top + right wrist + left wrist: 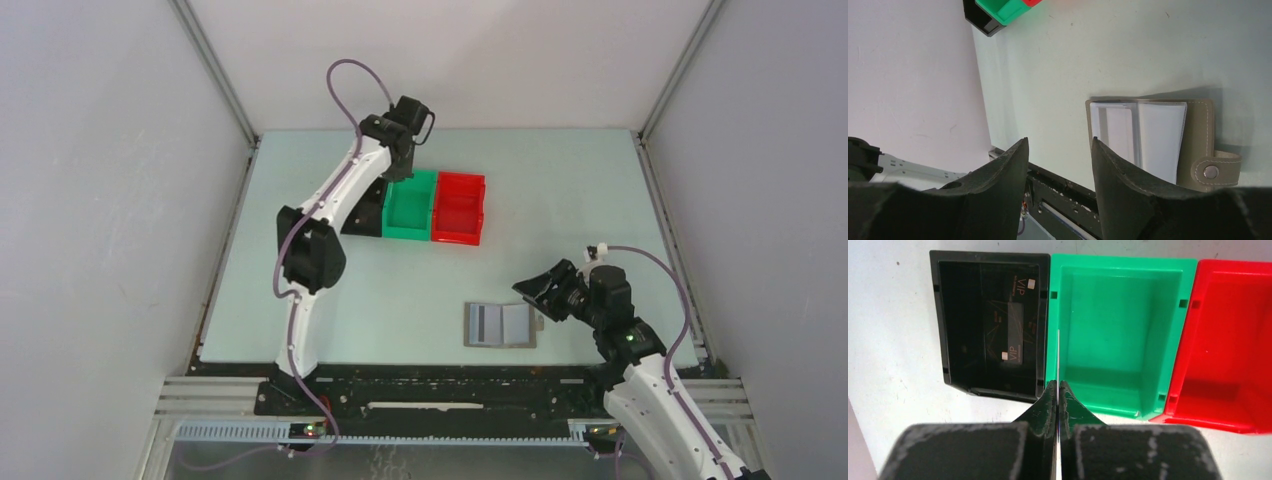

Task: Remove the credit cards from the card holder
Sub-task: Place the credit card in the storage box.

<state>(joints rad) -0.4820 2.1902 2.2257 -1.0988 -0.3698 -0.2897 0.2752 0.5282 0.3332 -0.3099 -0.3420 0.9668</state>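
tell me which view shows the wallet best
The right wrist view: the wallet lies open and close up, with its pale pockets and snap tab clear. The top view shows it only small and far off; the left wrist view misses it.

three bins stand side by side on the desk (pixel 400 290): left bin (pixel 938 320), middle bin (pixel 1118 385), right bin (pixel 1228 340). two cards lie flat in the left bin. a third card (pixel 1058 355) stands edge-on between the left fingers (pixel 1045 405), above the wall where left and middle bins meet. the card holder (pixel 500 325) lies opened out in the top view's lower right, well apart from the bins.
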